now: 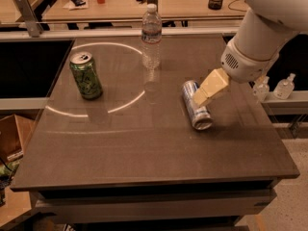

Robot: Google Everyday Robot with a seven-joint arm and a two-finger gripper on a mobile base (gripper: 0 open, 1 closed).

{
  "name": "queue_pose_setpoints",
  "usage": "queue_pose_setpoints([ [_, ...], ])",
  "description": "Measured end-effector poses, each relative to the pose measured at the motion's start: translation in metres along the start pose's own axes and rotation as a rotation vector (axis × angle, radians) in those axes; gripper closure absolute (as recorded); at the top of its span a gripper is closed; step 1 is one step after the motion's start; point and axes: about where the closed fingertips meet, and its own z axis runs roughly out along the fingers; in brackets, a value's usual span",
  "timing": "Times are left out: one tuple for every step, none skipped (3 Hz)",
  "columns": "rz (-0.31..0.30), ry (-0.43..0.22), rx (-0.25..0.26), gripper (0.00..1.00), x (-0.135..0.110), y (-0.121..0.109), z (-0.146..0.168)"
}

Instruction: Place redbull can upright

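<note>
The redbull can, slim, silver and blue, lies on its side on the dark table, right of the middle, its silver top facing the front edge. My gripper, with cream-coloured fingers, hangs from the white arm at the upper right. It is directly over the can's far half, its tip at or just above the can's body.
A green can stands upright at the left. A clear plastic water bottle stands at the back middle. Small bottles sit on a ledge past the table's right edge. Another table with clutter stands behind.
</note>
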Motion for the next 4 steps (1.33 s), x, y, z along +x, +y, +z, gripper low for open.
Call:
queue_pose_setpoints([
  [0.027,0.028,0.001,0.00,-0.012,0.000,0.008],
  [0.021,0.034,-0.011,0.00,-0.031,0.006,0.011],
  [-0.007,0.033,-0.031,0.00,-0.051,0.017,0.014],
  [-0.021,0.039,-0.038,0.00,-0.060,0.024,0.023],
])
